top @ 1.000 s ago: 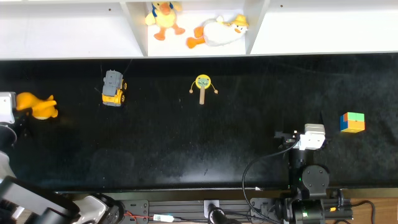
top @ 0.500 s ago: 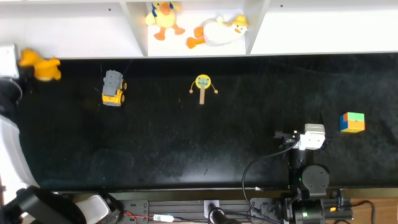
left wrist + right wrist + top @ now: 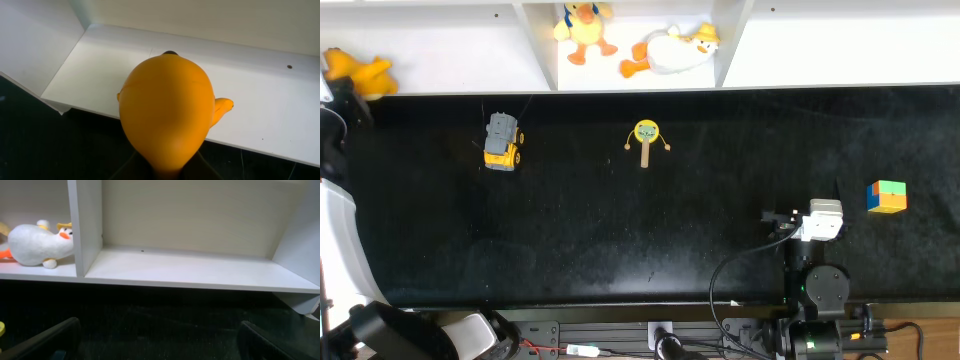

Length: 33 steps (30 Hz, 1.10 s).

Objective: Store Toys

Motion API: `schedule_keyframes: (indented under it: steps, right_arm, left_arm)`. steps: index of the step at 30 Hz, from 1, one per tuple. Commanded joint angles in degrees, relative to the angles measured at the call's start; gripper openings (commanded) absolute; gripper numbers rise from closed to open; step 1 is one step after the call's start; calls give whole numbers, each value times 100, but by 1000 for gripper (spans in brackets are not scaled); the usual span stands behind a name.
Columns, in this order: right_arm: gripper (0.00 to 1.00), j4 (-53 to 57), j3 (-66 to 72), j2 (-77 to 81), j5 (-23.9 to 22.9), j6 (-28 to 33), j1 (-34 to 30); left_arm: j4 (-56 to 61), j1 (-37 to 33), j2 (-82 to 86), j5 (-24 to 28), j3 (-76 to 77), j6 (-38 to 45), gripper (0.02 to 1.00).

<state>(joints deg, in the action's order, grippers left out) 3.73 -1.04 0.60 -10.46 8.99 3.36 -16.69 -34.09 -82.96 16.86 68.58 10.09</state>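
Pinching the smooth orange toy duck (image 3: 167, 115), my left gripper (image 3: 166, 174) could release early, dropping it before the white shelf (image 3: 265, 95) ahead.

The left arm (image 3: 335, 220) stretches far forward, left gripper (image 3: 335, 90) clamped on a rounded orange duck toy (image 3: 167, 115). The right arm (image 3: 815, 285) sits folded near its base, right gripper (image 3: 160, 347) fingers spread.
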Motion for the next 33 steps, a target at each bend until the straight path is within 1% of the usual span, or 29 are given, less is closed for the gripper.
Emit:
schedule_keyframes:
  steps: [1,4,10,20,33]
  right_arm:
    - [996,-31,79,-35,37,2,-39]
    - [996,-31,79,-35,37,2,-39]
    - [993,-31,79,-35,37,2,-39]
    - [996,-31,79,-35,37,2,-39]
    - [993,-31,79,-35,37,2,-39]
  left_arm:
    - [61,81,-201,-50,188,-164,137]
    - [111,205,-387,-109,262,-166,137]
    - [188,511,-605,-542,374,-164,161]
    - [466,603,-752,-778,404,-293,172]
    - [511,649,-1091,-793,527,-315,174]
